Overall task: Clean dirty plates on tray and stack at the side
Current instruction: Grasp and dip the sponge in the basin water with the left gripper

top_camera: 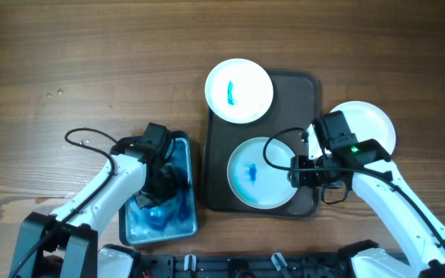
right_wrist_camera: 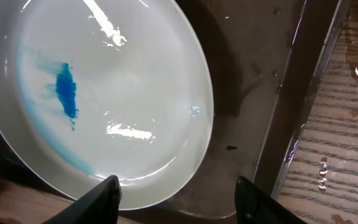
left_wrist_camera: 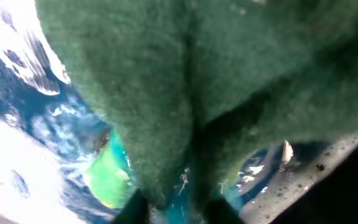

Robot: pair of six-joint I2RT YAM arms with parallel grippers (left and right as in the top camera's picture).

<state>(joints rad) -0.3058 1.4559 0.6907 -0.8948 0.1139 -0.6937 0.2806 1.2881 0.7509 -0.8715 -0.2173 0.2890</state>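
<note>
In my left wrist view, a blurred green sponge (left_wrist_camera: 185, 81) fills the frame. Of the left gripper (left_wrist_camera: 176, 210) I see only dark finger bases at the lower edge.

Overhead, the right arm (top_camera: 392, 201) covers part of the side plate (top_camera: 373, 120).

In the right wrist view, the smeared plate (right_wrist_camera: 104, 106) is cut off at the top and left edges.

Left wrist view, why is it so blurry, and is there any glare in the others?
Left wrist view: the rough green scouring sponge fills the frame, too close to focus. Right wrist view: sharp, with white glare streaks on the wet round white plate. Overhead view: sharp, evenly lit.
</note>
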